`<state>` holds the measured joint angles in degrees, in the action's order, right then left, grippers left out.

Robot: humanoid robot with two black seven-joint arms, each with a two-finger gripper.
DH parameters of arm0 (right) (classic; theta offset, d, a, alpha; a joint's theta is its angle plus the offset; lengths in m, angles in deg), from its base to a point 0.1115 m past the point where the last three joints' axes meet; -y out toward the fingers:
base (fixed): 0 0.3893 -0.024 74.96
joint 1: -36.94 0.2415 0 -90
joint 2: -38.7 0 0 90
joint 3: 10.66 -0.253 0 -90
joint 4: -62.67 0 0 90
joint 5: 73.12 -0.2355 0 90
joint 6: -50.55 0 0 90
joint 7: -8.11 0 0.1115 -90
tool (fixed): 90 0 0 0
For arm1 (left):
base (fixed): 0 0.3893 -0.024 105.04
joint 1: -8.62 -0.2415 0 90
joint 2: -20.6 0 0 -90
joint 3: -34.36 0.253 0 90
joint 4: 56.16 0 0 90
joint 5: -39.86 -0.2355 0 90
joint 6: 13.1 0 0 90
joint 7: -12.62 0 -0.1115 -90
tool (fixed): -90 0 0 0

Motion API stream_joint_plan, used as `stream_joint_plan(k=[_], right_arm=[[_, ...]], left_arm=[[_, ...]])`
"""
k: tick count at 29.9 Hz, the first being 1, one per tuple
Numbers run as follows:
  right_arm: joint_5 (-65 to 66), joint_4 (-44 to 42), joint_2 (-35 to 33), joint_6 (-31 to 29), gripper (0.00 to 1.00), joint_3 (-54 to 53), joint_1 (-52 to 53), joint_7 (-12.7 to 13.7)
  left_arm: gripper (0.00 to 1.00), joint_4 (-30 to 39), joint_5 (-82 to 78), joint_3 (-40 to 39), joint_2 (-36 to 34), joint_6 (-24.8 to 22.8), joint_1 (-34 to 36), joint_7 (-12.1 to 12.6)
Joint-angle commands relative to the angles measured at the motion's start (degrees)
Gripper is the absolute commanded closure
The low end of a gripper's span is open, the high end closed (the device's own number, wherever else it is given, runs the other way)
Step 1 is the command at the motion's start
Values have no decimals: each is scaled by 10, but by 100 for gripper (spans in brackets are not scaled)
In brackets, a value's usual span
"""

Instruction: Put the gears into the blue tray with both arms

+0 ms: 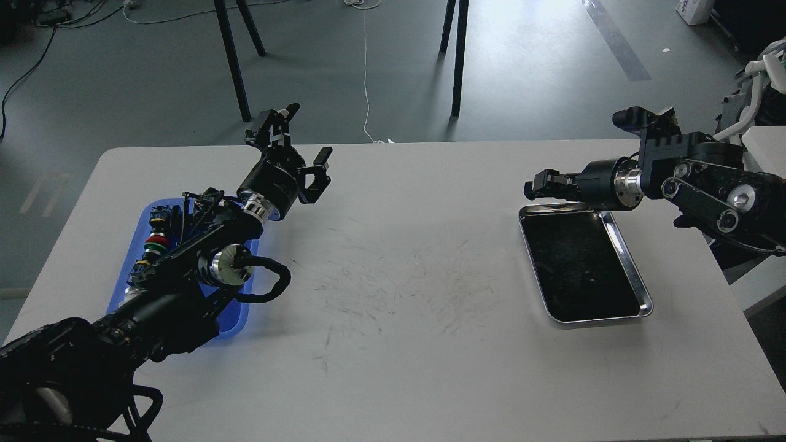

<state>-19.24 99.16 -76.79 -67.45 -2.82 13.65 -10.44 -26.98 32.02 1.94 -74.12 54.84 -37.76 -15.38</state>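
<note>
The blue tray [241, 310] lies at the table's left, mostly covered by my left arm. My left gripper [304, 139] is held above the table beyond the tray's far end, open with nothing between its fingers. My right gripper [535, 186] hovers just over the far left corner of a shiny steel tray [627, 258] with a dark bottom. Its fingers look dark and close together, and I cannot tell whether they hold anything. No gears can be made out, either on the dark tray bottom or in the blue tray.
The white table [399, 344] has scuff marks across its middle. Black stand legs [457, 61] rise from the floor behind the far edge. White equipment [758, 147] sits by the right edge, behind my right arm.
</note>
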Motion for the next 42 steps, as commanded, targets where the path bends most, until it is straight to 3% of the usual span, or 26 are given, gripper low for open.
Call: stream_joint_plan(k=[1, 12, 42], right_arm=[[-38, 1, 3, 0, 82, -8, -4, 0], [-122, 1, 40, 0, 82, -27, -24, 0], [-160, 14, 167, 0, 82, -47, -53, 0]], left_arm=[[2, 0, -1, 0, 0, 0, 0, 0], [2, -1, -9, 0, 0, 0, 0, 0], [2, -1, -9, -1, 1, 1, -1, 0]])
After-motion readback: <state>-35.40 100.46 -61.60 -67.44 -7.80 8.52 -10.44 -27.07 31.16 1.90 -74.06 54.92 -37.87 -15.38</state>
